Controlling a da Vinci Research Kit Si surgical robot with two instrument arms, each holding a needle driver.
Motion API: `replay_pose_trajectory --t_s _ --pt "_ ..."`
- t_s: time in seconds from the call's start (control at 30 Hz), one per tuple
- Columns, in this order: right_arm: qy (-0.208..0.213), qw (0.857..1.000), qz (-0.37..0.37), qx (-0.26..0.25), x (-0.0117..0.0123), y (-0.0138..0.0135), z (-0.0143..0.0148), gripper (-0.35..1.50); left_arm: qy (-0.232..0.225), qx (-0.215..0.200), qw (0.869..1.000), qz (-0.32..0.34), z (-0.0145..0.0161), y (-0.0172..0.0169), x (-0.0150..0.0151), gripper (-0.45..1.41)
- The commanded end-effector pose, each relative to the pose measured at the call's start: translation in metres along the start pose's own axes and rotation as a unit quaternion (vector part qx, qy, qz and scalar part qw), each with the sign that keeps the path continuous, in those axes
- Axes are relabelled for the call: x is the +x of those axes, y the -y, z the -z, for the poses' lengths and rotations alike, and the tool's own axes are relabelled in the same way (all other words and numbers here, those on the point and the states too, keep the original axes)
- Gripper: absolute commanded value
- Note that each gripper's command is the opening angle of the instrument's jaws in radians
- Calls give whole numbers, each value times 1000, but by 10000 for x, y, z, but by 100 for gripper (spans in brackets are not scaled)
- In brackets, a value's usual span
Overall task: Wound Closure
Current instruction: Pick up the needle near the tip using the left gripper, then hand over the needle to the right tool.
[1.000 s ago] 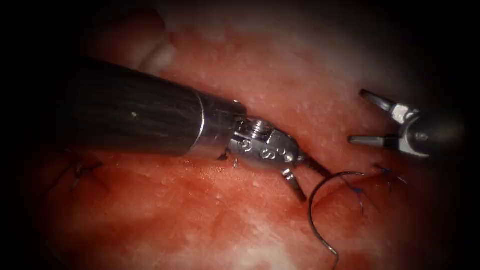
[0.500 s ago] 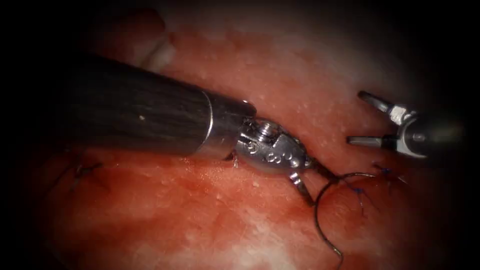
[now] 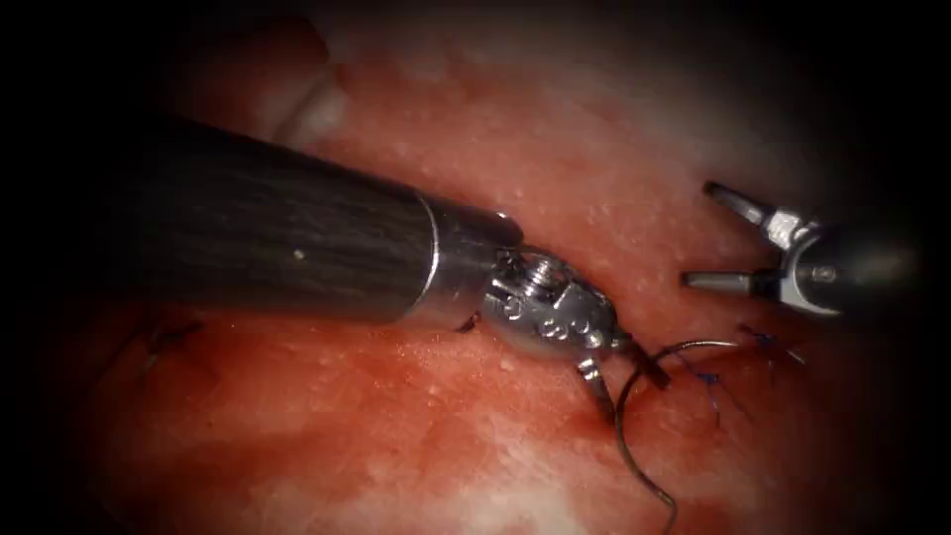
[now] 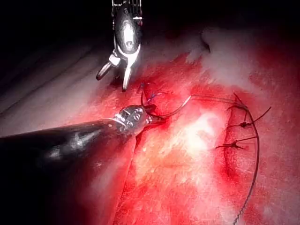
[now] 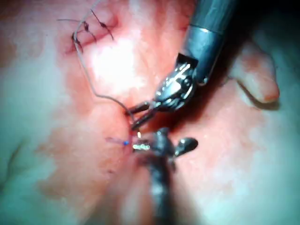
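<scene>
Tissue (image 3: 416, 426) lies under both tools, wet w/ red fluid (image 3: 327, 386). Left tool (image 3: 622, 369) has jaws spread astride the needle (image 3: 624, 436), not clamped, probably lining up a grip near its upper curve. Needle's arc lies just below those jaws, one end apparently over tissue by the blue sutures. Right tool (image 3: 701, 235), jaws spread & holding nothing, hangs well apart, leaving room.

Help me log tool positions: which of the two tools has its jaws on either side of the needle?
The left arm's tool, entering from the endoscope view's left: its open jaws straddle the needle near the upper curve. The right arm's tool hangs open, apart from it, holding nothing.
</scene>
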State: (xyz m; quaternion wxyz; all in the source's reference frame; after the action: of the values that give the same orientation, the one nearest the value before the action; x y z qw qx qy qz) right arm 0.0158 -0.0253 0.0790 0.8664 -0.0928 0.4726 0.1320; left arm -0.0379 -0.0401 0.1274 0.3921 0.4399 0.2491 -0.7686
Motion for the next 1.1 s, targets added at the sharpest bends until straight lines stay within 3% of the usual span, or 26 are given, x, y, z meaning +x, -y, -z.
replay_pose_trajectory --t_s 0.03,0.17,0.23,0.6,0.73,0.87,1.1 --pt "-1 1000 0 1 -1 6 -6 121 -3 1 1000 0 -2 5 -4 27" --pt "-2 1000 0 0 -1 6 -6 121 16 22 1000 7 9 6 -8 -27" --pt "-2 1000 0 0 -1 6 -6 121 23 30 999 19 14 5 -11 -45" --pt "-4 1000 -5 -2 0 5 -5 119 62 82 993 64 37 -15 -7 -45" --pt "-21 997 -74 -17 7 -2 -1 119 85 112 987 77 52 -26 3 -45" --pt "-45 981 -188 -20 25 -6 9 119 127 133 977 104 69 -37 11 -45" --pt "-71 942 -327 36 54 14 15 104 197 194 944 182 104 -47 10 -45"
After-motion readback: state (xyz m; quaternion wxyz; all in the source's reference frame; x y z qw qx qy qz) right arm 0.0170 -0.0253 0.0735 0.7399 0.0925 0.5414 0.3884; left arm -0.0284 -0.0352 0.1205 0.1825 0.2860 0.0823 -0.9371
